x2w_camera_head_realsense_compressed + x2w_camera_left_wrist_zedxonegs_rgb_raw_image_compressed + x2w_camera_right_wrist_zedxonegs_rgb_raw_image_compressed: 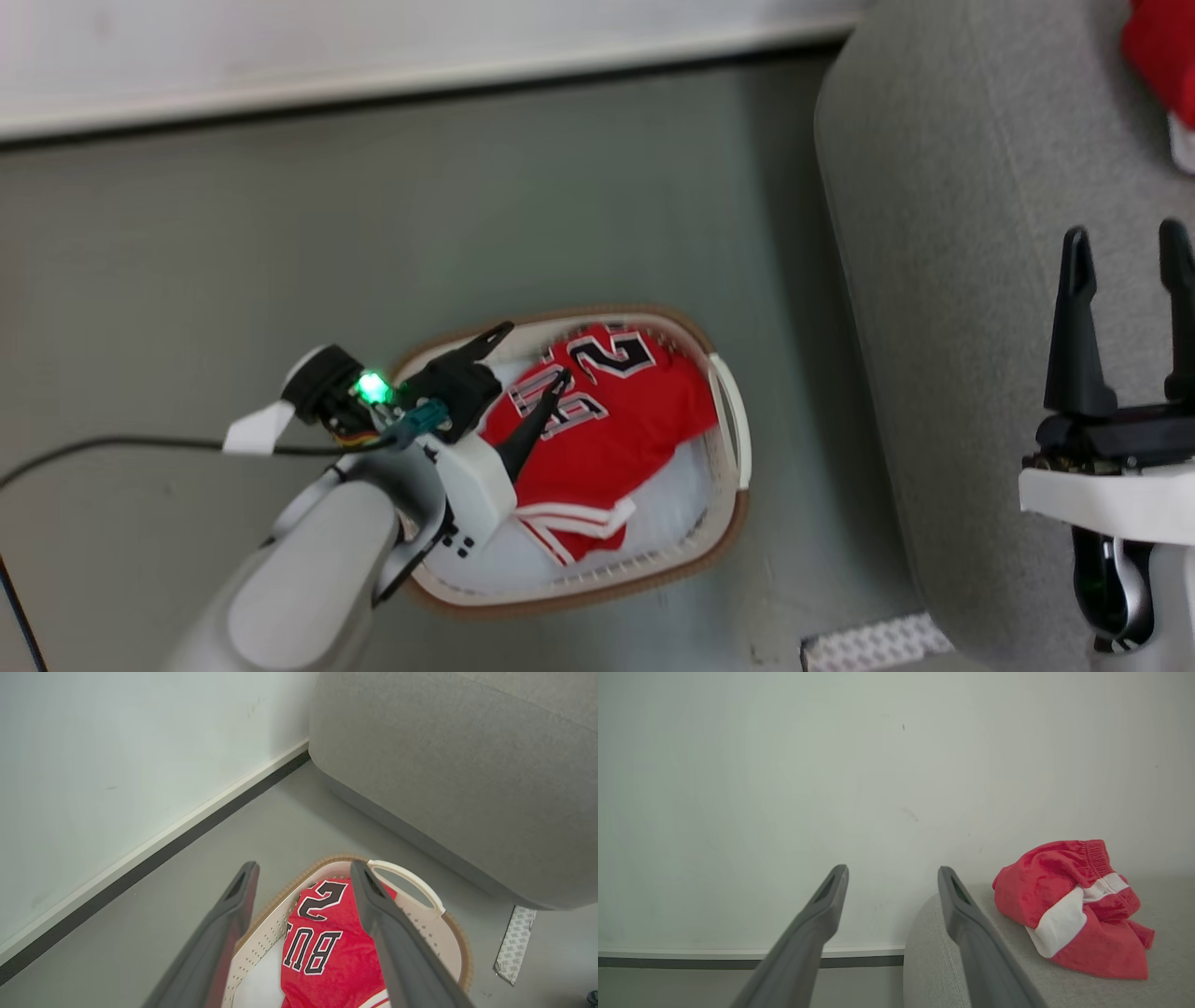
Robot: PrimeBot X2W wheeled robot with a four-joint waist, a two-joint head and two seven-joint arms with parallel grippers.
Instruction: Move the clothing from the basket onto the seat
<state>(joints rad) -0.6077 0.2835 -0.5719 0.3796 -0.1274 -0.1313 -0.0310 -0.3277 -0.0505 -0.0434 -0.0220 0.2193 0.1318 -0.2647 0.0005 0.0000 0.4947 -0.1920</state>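
Left gripper (pixel 537 350) hangs over the basket (pixel 560 597), jaws apart, nothing between them. Cannot tell if one tip touches the red jersey (pixel 616 420). Jersey lies in the basket on a pale white cloth (pixel 672 485). Basket stands on the floor (pixel 233 280) near the seat (pixel 952 233). Right gripper (pixel 1126 231) is above the seat, jaws apart and empty. Red white-striped garment (pixel 1069 910) lies crumpled on the seat.

The left arm (pixel 308 579) reaches in from the lower left, a green light (pixel 373 387) glowing on its wrist (pixel 327 392); the left gripper (pixel 537 351) has both fingers spread wide, empty; the right gripper (pixel 1126 231) points upward, fingers also apart, empty.
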